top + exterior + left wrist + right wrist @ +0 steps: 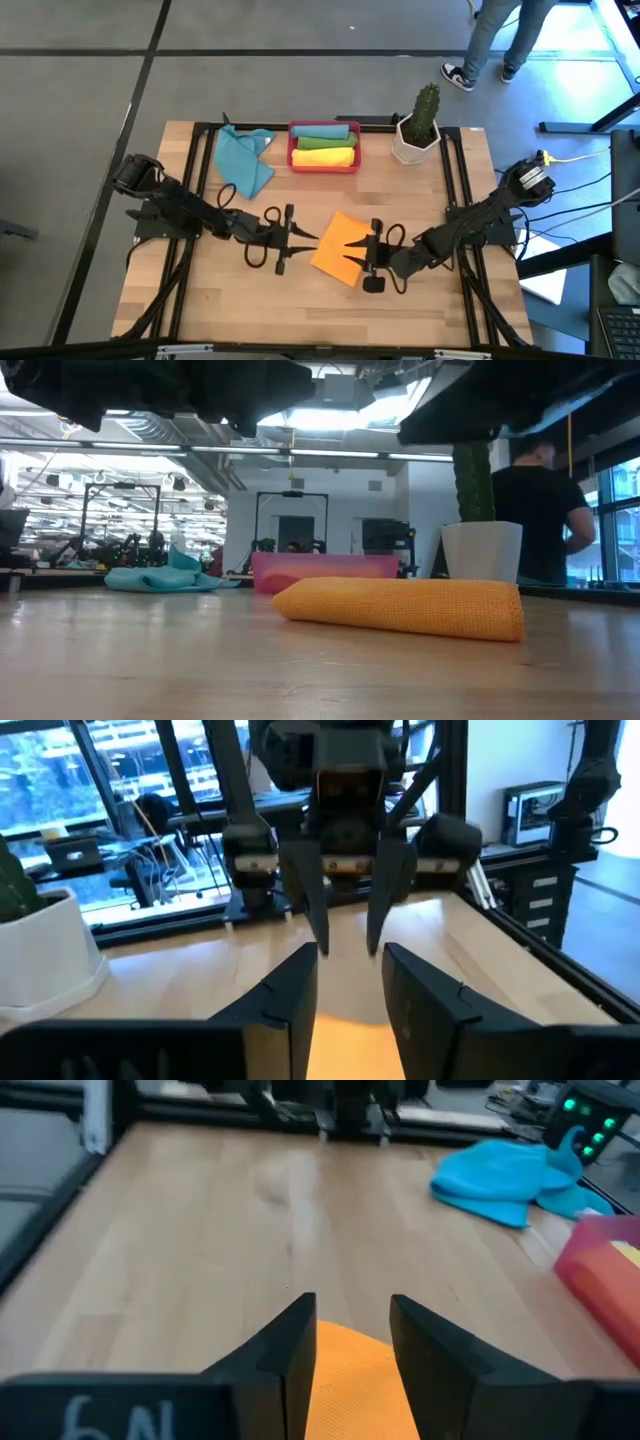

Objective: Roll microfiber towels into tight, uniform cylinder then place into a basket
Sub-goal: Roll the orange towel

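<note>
An orange towel [338, 248] [400, 605] lies in a thick, flattened bundle on the table's middle, and nothing touches it in the low view. My left gripper [300, 238] [350, 960] hovers open at its left corner. My right gripper [362, 250] [352, 1305] hovers open over its right edge. Each wrist view shows orange cloth [350, 1040] [350, 1380] below the gap between its own fingers. The red basket [324, 169] [325, 568] stands at the far middle with a green and a yellow rolled towel inside. A teal towel [245, 160] [500, 1175] lies crumpled to the basket's left.
A white pot with a cactus [415, 140] [482, 550] stands right of the basket at the far edge. A person [500, 40] [545, 510] is beyond the table's far right corner. Bare wood lies near and left of the orange towel.
</note>
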